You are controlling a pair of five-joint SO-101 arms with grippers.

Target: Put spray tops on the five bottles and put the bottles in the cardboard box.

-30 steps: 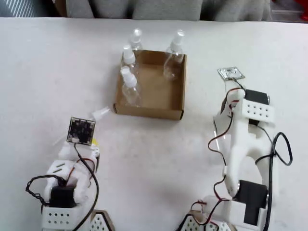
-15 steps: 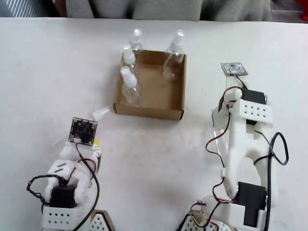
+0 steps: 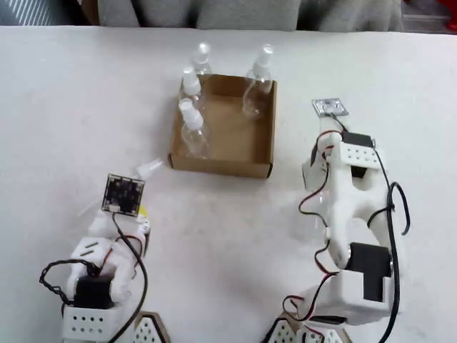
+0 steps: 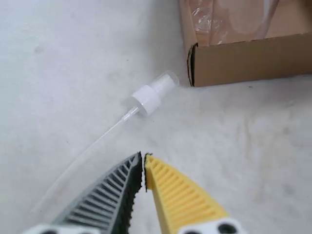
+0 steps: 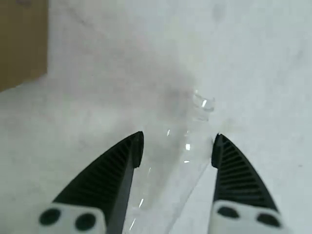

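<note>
1. The right arm [image 3: 346, 207] is sitting closer to the cardboard box [image 3: 221, 166] than it was a second ago. Its wrist is swinging sideways over the table [image 3: 71, 93].
2. The right gripper [image 5: 178, 141] is hanging with its jaws wide apart. It is straddling the last bottle [image 5: 192, 129], which is lying clear and topless on the table (flanked, not yet pinched).
3. The left gripper [image 4: 144, 158] is staying almost where it was, its jaws pressed together on nothing. It is pointing at the loose spray top [image 4: 148, 95], which is lying just beside the box's near corner with its dip tube trailing toward the gripper.
4. Four capped bottles [image 3: 191, 121] are standing at the box's far and left sides.
5. The sideways shift is probably lining the open jaws up on the fifth bottle. If so, that grasp is the step in hand, with capping and boxing still waiting.
</note>
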